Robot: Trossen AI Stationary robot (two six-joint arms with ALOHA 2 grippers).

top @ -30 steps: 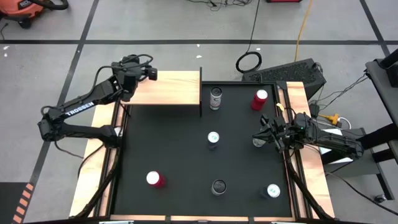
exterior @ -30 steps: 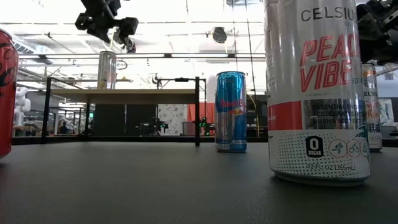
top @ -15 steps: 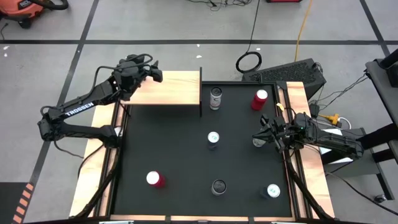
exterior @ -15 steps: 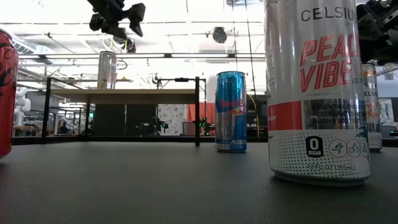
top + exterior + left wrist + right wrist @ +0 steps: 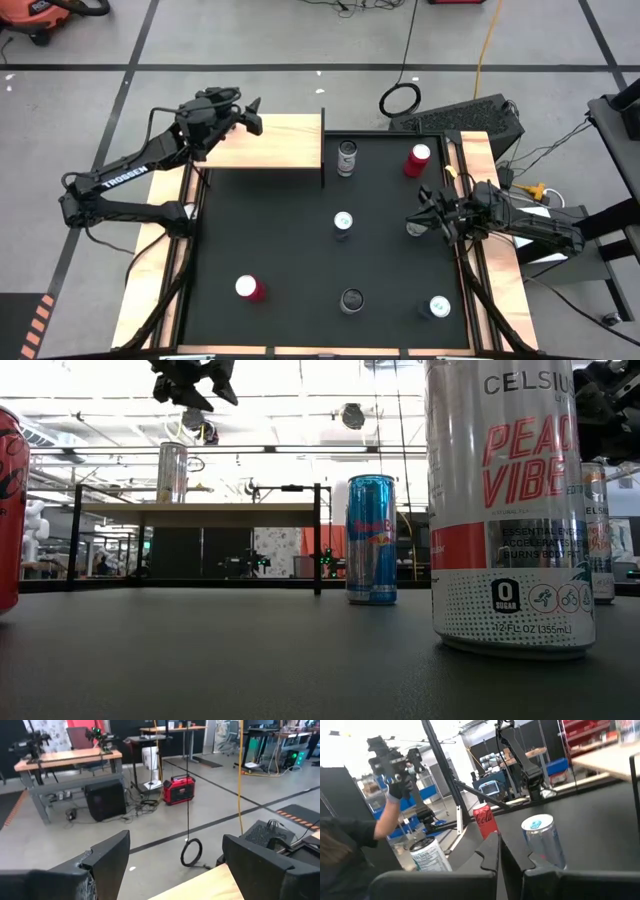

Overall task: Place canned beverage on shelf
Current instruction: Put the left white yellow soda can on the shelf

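The shelf (image 5: pixel 270 142) is a pale wood board on thin black legs at the table's far left; it also shows in the low view (image 5: pixel 200 513). A silver can (image 5: pixel 172 472) stands upright on its left part; in the high view my left arm hides it. My left gripper (image 5: pixel 250 112) hangs open and empty high above the shelf (image 5: pixel 200 375), its fingers wide apart in the left wrist view (image 5: pixel 175 865). My right gripper (image 5: pixel 420 216) waits shut at the table's right edge (image 5: pixel 498 854), touching nothing that shows.
Several cans stand upright on the black table: a silver one (image 5: pixel 346 157) by the shelf's right post, red ones (image 5: pixel 417 158) (image 5: pixel 248 288), a blue one (image 5: pixel 343 222) in the middle, and two near the front (image 5: pixel 352 299) (image 5: pixel 439 307). A person's dark sleeve (image 5: pixel 345 835) shows beyond the table.
My left gripper has gone up and a little toward the table's right edge, away from the silver can, and has tipped up toward level. The can has stayed upright on the shelf.
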